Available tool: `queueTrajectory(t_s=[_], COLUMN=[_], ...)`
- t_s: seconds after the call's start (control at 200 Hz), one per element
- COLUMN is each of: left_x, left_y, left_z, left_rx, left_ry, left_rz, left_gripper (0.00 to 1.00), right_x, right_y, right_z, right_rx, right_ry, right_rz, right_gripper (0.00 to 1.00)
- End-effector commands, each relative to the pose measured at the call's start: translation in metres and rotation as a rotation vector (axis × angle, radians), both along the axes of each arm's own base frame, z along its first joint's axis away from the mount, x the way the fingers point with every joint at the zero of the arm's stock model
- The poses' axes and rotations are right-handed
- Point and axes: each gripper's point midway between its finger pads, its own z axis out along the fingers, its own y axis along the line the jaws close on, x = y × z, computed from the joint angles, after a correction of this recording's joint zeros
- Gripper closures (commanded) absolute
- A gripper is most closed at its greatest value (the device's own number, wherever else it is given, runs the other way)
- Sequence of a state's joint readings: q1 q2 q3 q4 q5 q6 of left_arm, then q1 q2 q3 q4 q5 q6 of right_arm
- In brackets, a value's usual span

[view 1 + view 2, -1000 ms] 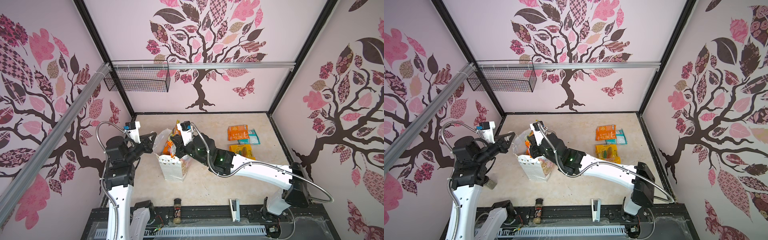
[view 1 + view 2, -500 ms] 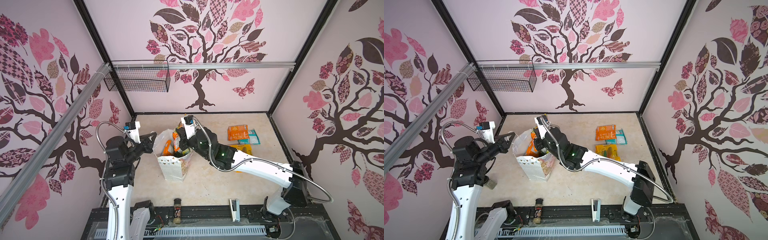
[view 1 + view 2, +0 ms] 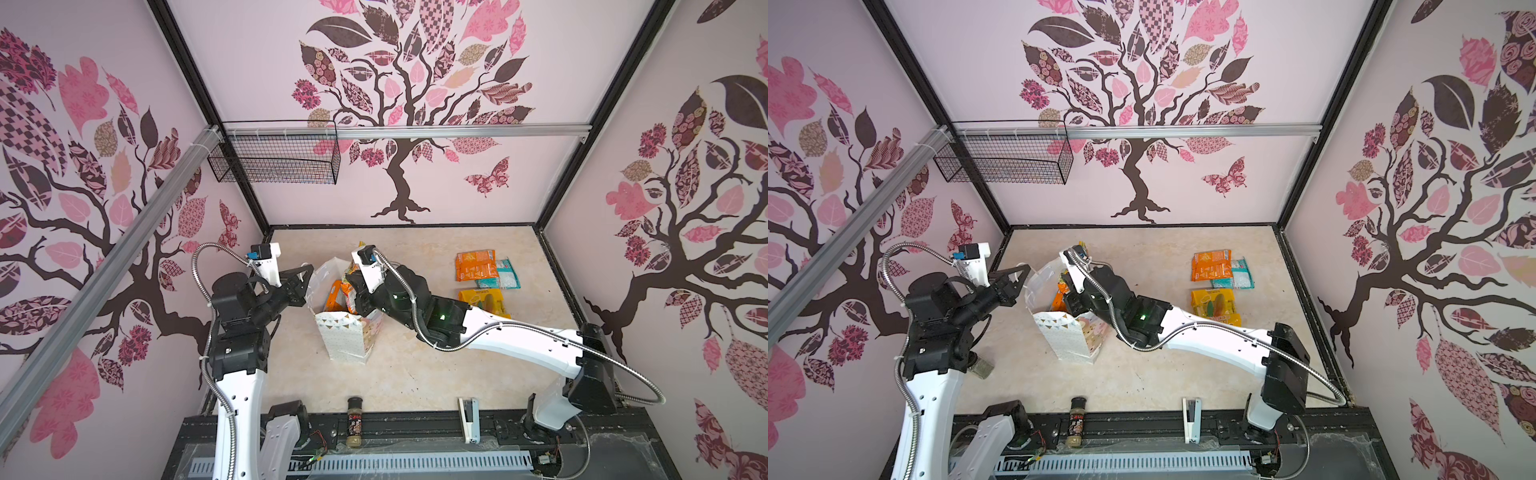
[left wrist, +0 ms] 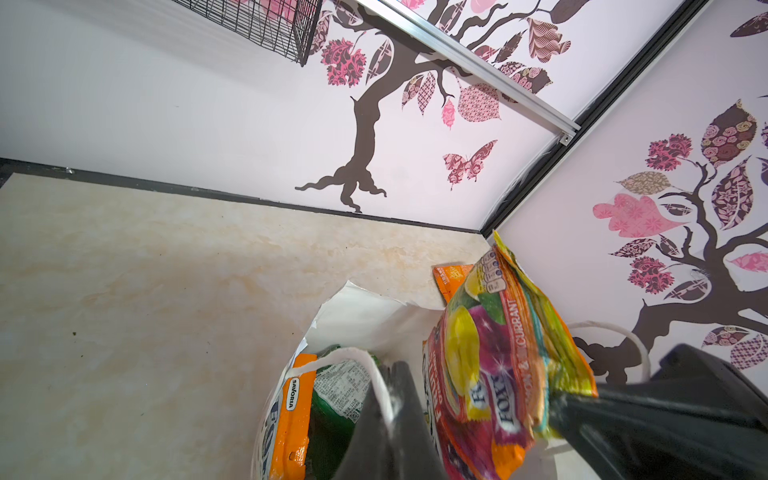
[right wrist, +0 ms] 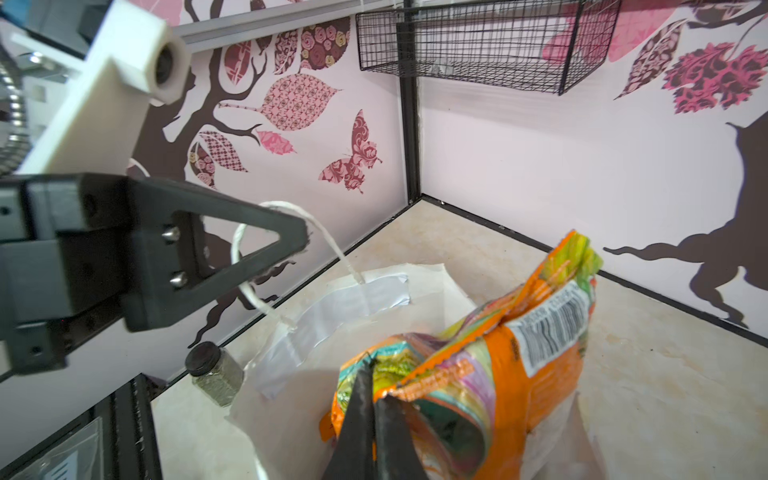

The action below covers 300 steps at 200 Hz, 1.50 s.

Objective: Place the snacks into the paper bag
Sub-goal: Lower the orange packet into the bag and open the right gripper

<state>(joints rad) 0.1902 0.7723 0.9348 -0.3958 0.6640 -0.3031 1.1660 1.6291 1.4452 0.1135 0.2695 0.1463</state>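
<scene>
The white paper bag (image 3: 345, 337) (image 3: 1065, 337) stands left of the middle, its mouth open. My left gripper (image 3: 308, 272) (image 4: 395, 370) is shut on the bag's left rim, by the cord handle (image 5: 249, 266). My right gripper (image 5: 374, 372) (image 3: 358, 293) is shut on the edge of a multicoloured FOX'S snack packet (image 5: 511, 365) (image 4: 494, 365), which hangs upright in the bag's mouth. An orange packet (image 4: 291, 411) and a green one (image 4: 338, 399) lie inside the bag. Three more snacks lie at the right: orange (image 3: 475, 265), teal (image 3: 503, 277) and yellow (image 3: 484, 300).
A spice jar (image 3: 354, 422) and a white stapler (image 3: 468, 419) lie along the front edge. Another small jar (image 3: 980, 366) sits by the left arm's base. A wire basket (image 3: 274, 154) hangs on the back wall's left. Walls close in three sides.
The right gripper with its packet lifted slightly toward the back, then came back down into the bag's mouth. The left arm and the bag have stayed put.
</scene>
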Motion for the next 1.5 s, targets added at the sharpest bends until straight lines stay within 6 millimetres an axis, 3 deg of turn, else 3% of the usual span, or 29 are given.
queueTrajectory(t_s=[0.0, 0.095, 0.255, 0.775, 0.995, 1.315, 1.495], left_x=[-0.001, -0.001, -0.001, -0.001, 0.0, 0.0, 0.0], left_y=[-0.001, 0.0, -0.001, 0.0, 0.0, 0.0, 0.0], left_z=[-0.002, -0.002, -0.002, -0.002, -0.003, -0.002, -0.003], left_rx=[0.006, 0.008, 0.005, 0.008, 0.006, 0.004, 0.003], left_ry=[-0.016, -0.016, -0.016, -0.017, -0.012, -0.014, -0.012], left_rz=[-0.008, -0.006, -0.008, -0.006, -0.005, -0.007, -0.006], left_gripper=[1.0, 1.0, 1.0, 1.0, 1.0, 1.0, 1.0], right_x=[-0.02, -0.026, -0.018, 0.019, 0.018, 0.014, 0.012], right_y=[-0.001, -0.005, -0.015, -0.023, -0.015, -0.02, -0.02], right_z=[0.036, 0.041, 0.039, 0.0, -0.017, -0.015, -0.016], right_rx=[0.107, 0.126, 0.11, 0.028, 0.016, 0.042, 0.046], right_ry=[0.01, 0.021, -0.005, -0.012, 0.016, 0.023, 0.034], right_rz=[0.054, 0.063, 0.001, -0.104, -0.069, -0.065, -0.056], right_gripper=[1.0, 1.0, 1.0, 1.0, 1.0, 1.0, 0.93])
